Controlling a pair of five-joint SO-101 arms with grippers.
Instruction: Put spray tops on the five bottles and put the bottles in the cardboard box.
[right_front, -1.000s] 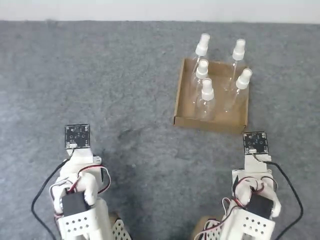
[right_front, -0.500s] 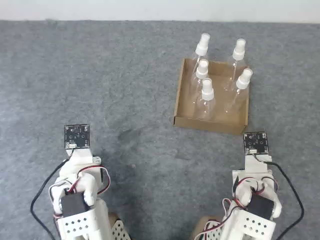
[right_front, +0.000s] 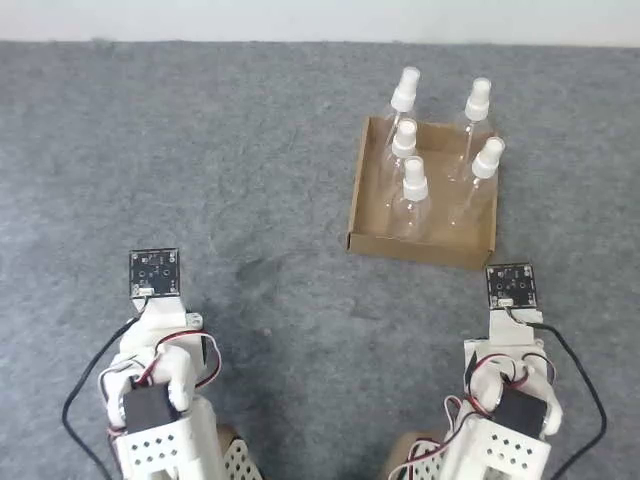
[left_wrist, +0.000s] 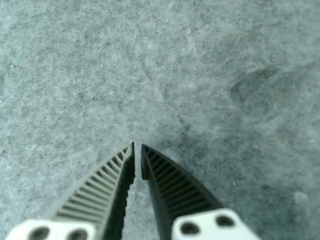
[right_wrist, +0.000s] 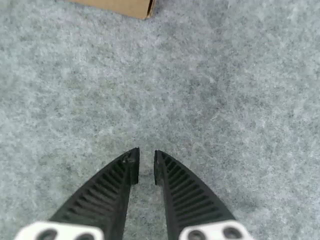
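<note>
The cardboard box (right_front: 418, 247) sits at the back right of the grey carpet. Several clear bottles (right_front: 411, 207) stand upright inside it, each with a white spray top (right_front: 415, 178) on. Both arms are drawn back at the near edge, well apart from the box. The left arm (right_front: 155, 345) is at the near left; its gripper (left_wrist: 137, 146) is shut on nothing, just over bare carpet. The right arm (right_front: 510, 355) is at the near right, below the box's front right corner. Its gripper (right_wrist: 144, 153) is also shut with nothing held, and a box corner (right_wrist: 131, 7) shows beyond it.
Grey carpet (right_front: 200, 160) covers the whole table, with open floor to the left of the box and between the two arms. A pale wall strip (right_front: 320, 20) runs along the far edge.
</note>
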